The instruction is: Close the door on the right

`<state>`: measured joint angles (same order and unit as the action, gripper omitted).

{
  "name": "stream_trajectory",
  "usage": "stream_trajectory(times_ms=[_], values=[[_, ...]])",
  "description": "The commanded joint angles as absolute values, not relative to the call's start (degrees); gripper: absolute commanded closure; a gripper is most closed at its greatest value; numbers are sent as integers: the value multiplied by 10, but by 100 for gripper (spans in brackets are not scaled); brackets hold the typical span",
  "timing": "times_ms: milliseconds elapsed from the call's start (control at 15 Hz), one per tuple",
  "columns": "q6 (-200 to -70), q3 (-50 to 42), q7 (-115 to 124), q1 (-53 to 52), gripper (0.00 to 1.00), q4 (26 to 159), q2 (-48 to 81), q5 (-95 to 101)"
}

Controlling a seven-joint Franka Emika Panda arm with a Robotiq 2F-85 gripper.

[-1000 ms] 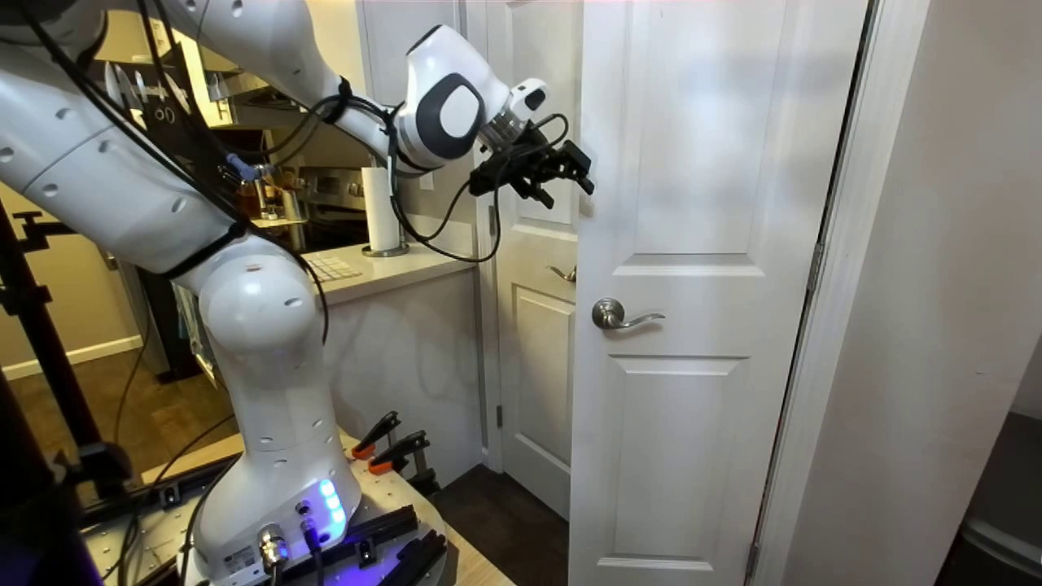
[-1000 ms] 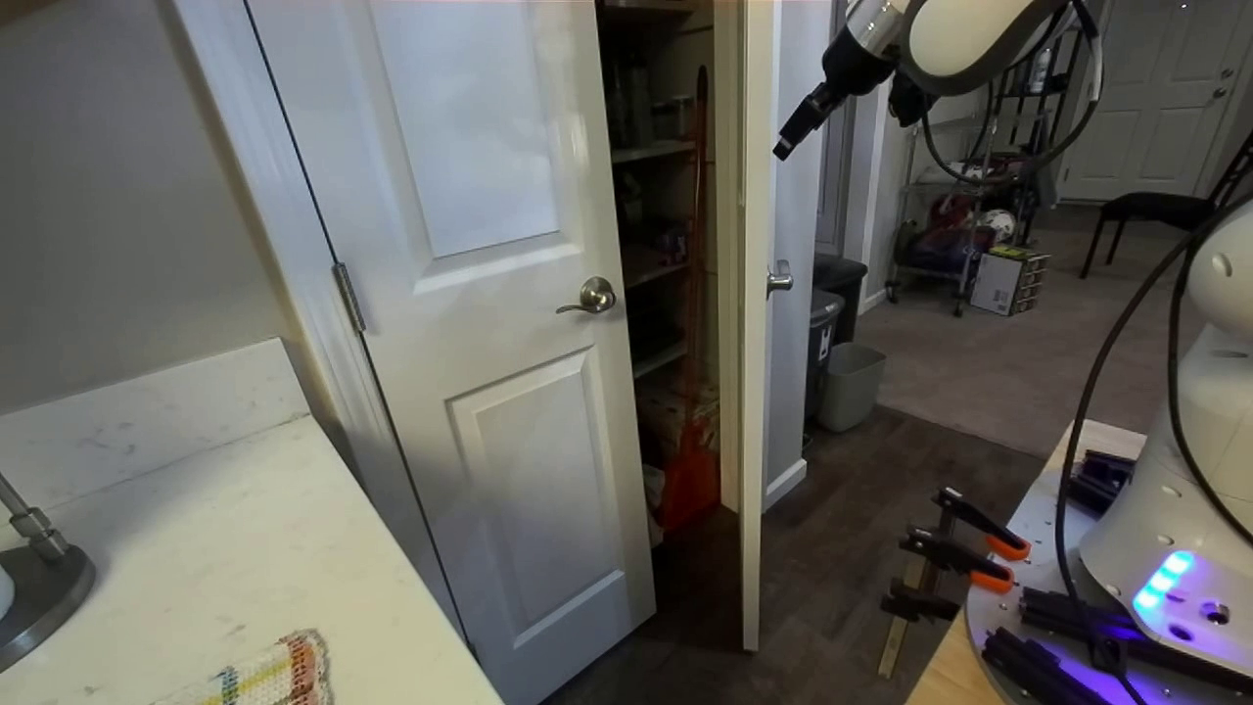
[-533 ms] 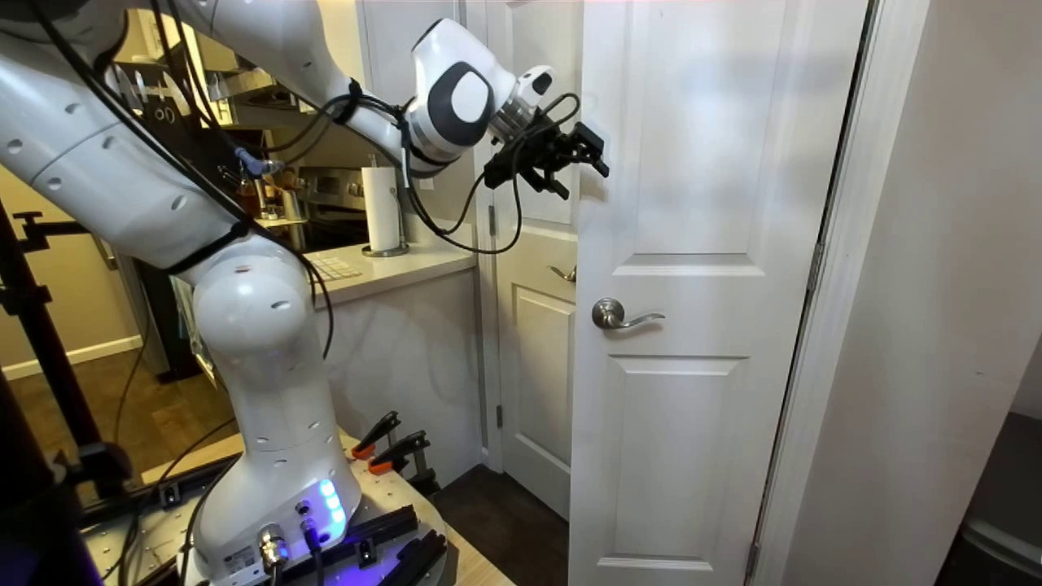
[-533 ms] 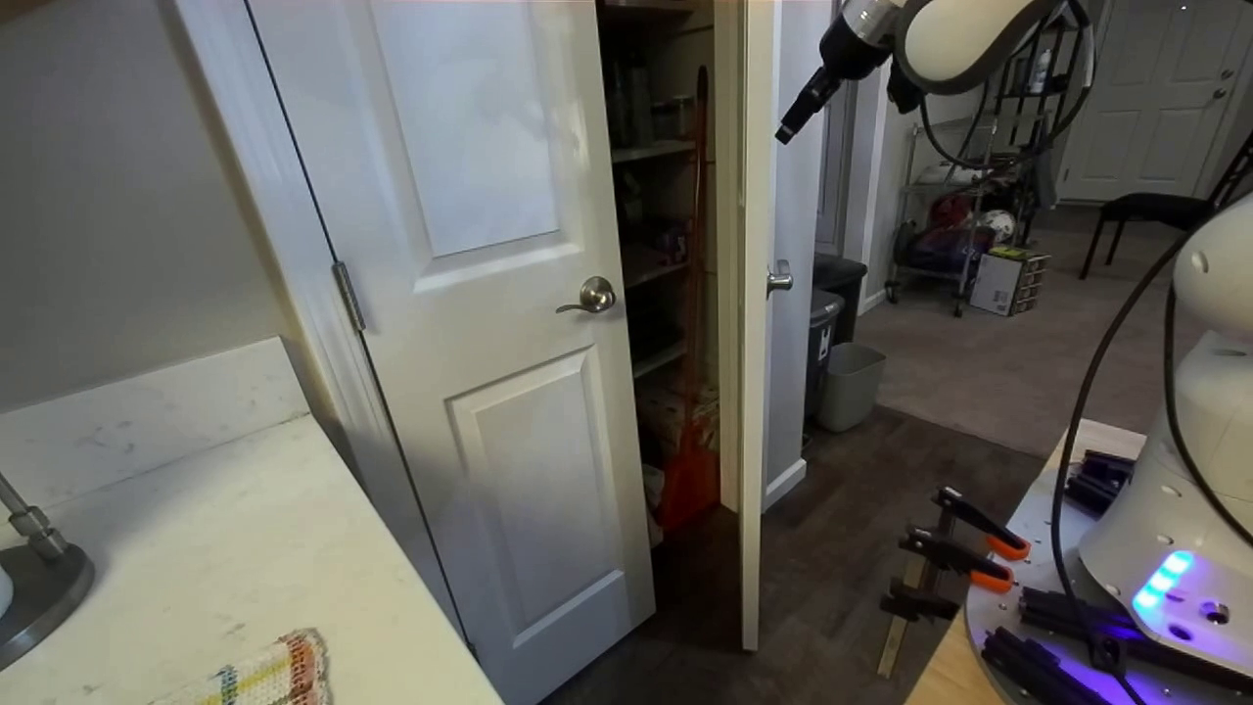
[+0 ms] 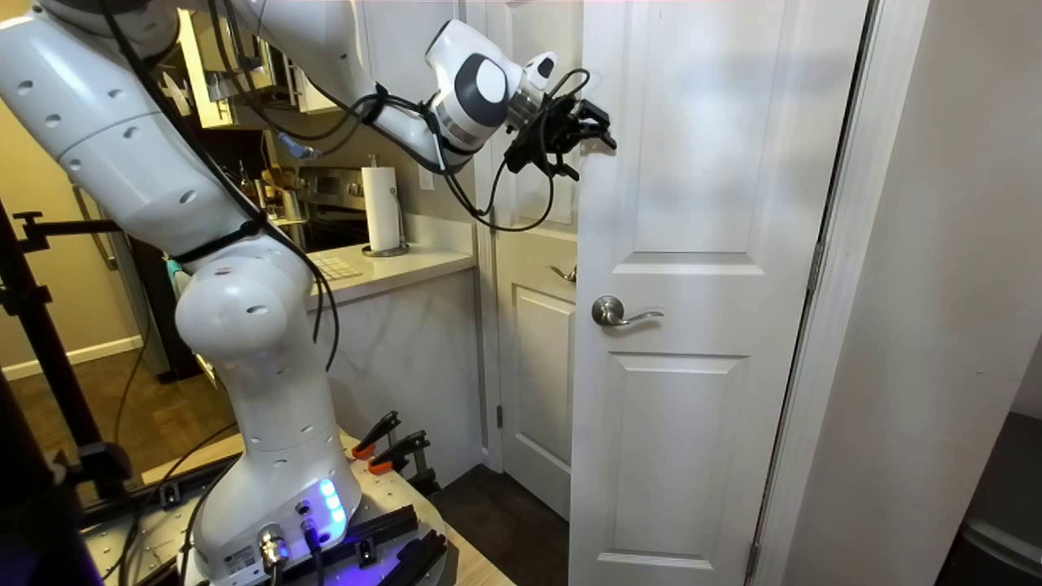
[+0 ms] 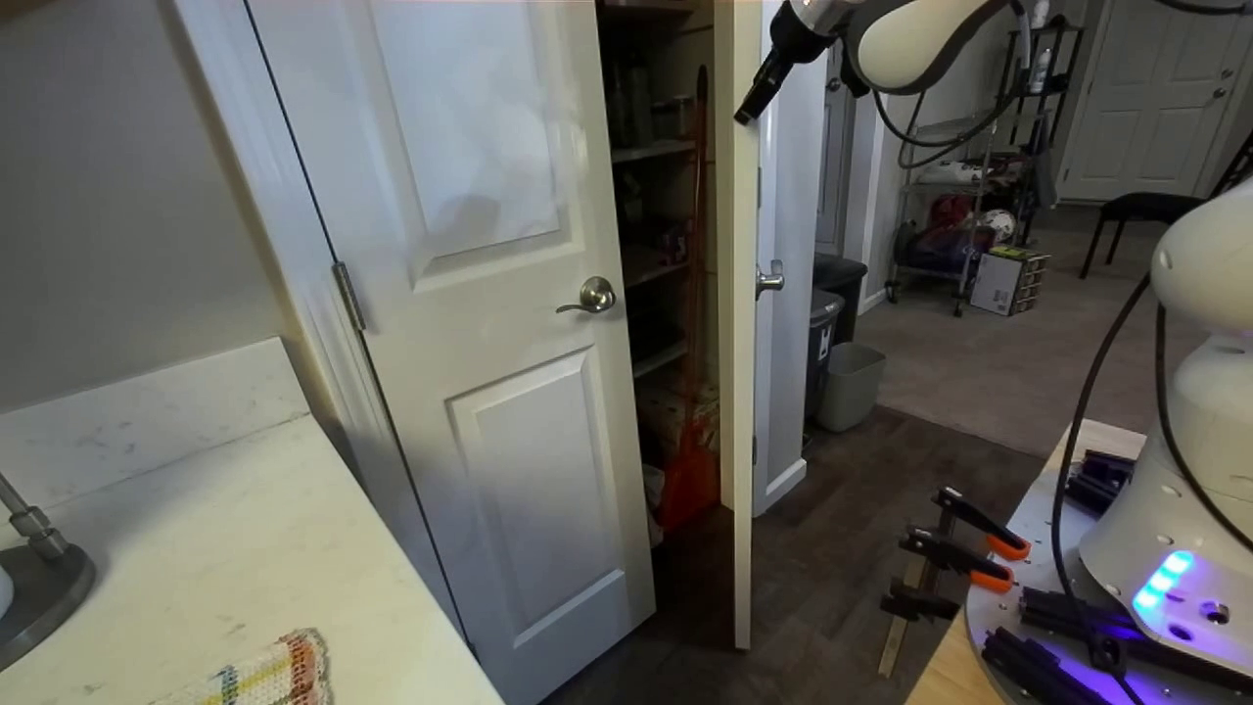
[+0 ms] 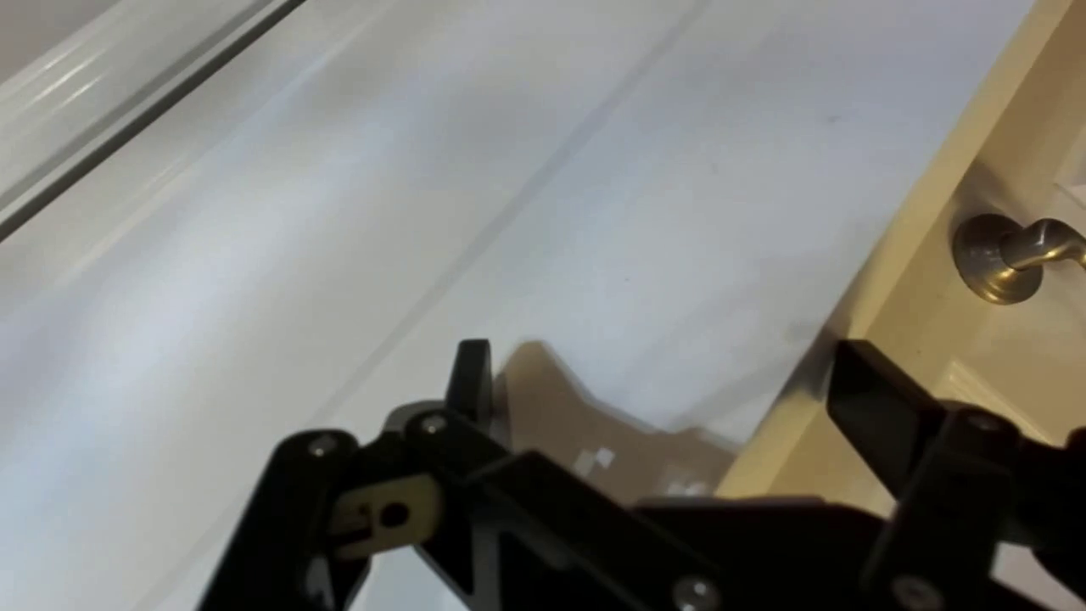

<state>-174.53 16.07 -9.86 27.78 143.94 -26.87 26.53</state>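
You've got the door (image 5: 716,313) partway open, right of center in an exterior view. Your end effector (image 7: 666,373) is spread pretty wide: in the wrist view one fingertip (image 7: 471,373) is over the door face just left of center, the other lower right by its edge. Honestly can't tell if either's touching.

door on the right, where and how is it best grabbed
Probably by its lever handle, coming from the side of the door that faces the robot, jaws above and below. The lever handle stands out from that face and runs roughly level away from the free edge, so the open gripper could close across it.
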Motion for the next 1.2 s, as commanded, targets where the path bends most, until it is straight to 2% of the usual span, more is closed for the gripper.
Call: stream_trajectory(times_ms=[0, 800, 1133], values=[[-1780, 172, -82, 279, 0, 1411, -225, 254], [-1845, 83, -91, 55, 0, 1331, -99, 139], [-1813, 74, -88, 80, 0, 1324, -113, 164]])
